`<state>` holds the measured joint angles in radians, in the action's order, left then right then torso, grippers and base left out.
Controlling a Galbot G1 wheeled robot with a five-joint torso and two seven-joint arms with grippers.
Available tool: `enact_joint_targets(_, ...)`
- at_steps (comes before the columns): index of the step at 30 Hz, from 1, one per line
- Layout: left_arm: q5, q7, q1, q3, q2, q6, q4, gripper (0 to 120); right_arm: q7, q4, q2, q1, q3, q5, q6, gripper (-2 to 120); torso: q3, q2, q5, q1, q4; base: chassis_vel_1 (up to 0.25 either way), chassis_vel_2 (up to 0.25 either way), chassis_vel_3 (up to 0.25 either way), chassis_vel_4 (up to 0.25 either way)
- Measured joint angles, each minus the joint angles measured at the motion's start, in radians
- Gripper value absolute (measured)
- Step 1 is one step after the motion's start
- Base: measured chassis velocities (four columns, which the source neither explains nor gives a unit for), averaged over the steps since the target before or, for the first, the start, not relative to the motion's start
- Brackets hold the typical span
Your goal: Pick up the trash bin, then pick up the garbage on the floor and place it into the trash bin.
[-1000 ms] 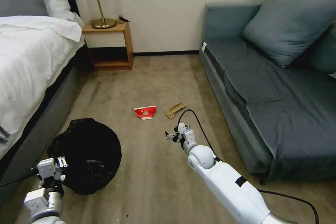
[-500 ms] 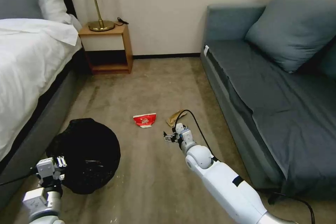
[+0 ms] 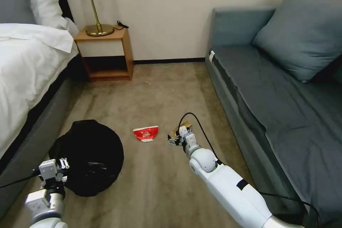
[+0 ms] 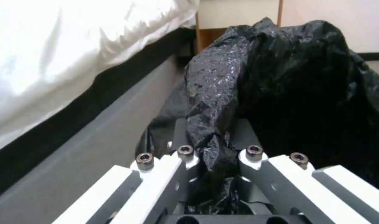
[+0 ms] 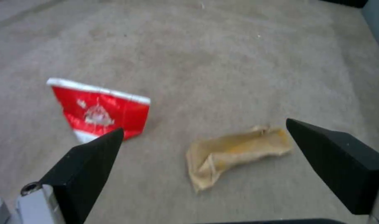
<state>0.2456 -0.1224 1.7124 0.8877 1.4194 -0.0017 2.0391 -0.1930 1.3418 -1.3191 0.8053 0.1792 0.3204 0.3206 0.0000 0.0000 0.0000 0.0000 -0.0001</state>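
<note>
The trash bin (image 3: 87,156), covered by its glossy black bag, hangs from my left gripper beside the bed. My left gripper (image 3: 61,165) is shut on a fold of the trash bin's bag (image 4: 214,93) at the rim nearest me; in the left wrist view the gripper (image 4: 211,137) pinches that fold. Two pieces of garbage lie on the floor: a red-and-white snack bag (image 3: 145,133) (image 5: 100,110) and a tan paper scrap (image 3: 181,128) (image 5: 235,152). My right gripper (image 3: 174,140) (image 5: 204,126) hangs open just above the scrap, its black fingers (image 5: 88,165) spread wider than it.
A bed (image 3: 25,78) runs along the left and a grey-blue sofa (image 3: 278,96) along the right. A wooden nightstand (image 3: 105,55) with a brass lamp (image 3: 94,28) stands at the far wall. A black cable (image 3: 199,124) loops over my right wrist. Open carpet lies between bed and sofa.
The whole view has shifted as the camera moved forward. My open right gripper is now much closer to the tan scrap. The left gripper keeps its hold on the bin's bag.
</note>
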Motion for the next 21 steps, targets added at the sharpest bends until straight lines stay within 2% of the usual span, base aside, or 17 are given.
enact_joint_targets(12, -0.002, 0.002, -0.004, 0.006, -0.009, 0.003, -0.015, 7, 0.040, 0.005, -0.006, 0.008, 0.011, 0.004, -0.054, 100, 0.000, 0.000, 0.0000, 0.000, 0.0002, -0.137, 0.136, 0.141, -0.135)
enact_joint_targets(21, -0.002, 0.002, -0.010, 0.006, -0.008, 0.002, -0.021, 7, 0.062, 0.018, -0.006, 0.012, 0.017, 0.004, -0.064, 100, 0.000, 0.000, -0.0001, 0.000, 0.0002, -0.140, 0.133, 0.138, -0.142)
